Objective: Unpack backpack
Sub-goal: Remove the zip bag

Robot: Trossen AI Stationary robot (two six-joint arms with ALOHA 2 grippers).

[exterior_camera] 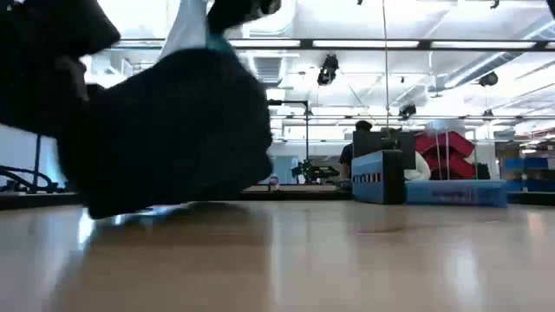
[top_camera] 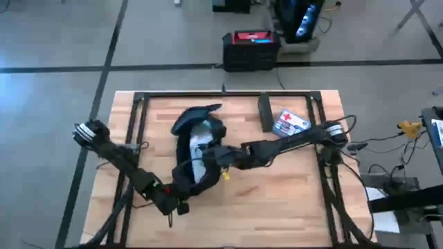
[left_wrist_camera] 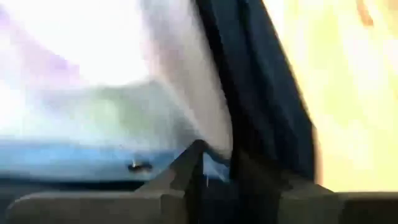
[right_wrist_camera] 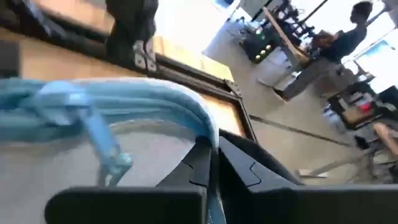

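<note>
The dark navy backpack (top_camera: 197, 149) is mid-table with its opening up, showing a pale lining (top_camera: 201, 138). In the low view the backpack (exterior_camera: 173, 130) bulks at the left, its underside (exterior_camera: 130, 211) raised off the table top. My left gripper (top_camera: 181, 205) is at the bag's near end, part open on its edge. My right gripper (top_camera: 212, 158) reaches in from the right and is shut on the opening's light-blue rim. A light-blue zipper pull (right_wrist_camera: 106, 152) hangs off that rim. My left gripper (left_wrist_camera: 200, 163) pinches the backpack's dark navy edge (left_wrist_camera: 249, 124) at the bag's near end, beside the pale lining; the view is blurred and layers cannot be told. My right gripper (right_wrist_camera: 211, 158) pinches the light-blue rim of the opening (right_wrist_camera: 186, 106) between both fingers, lying across it. The rim arches up to the fingers.
A small blue-white box (top_camera: 291, 122) and a dark upright block (top_camera: 265, 113) stand on the table's far right part. Dark frame rails (top_camera: 228, 95) run along the table's edges. A person sits in the room beyond (right_wrist_camera: 348, 31). Bare wood lies right of the bag (top_camera: 277, 187).
</note>
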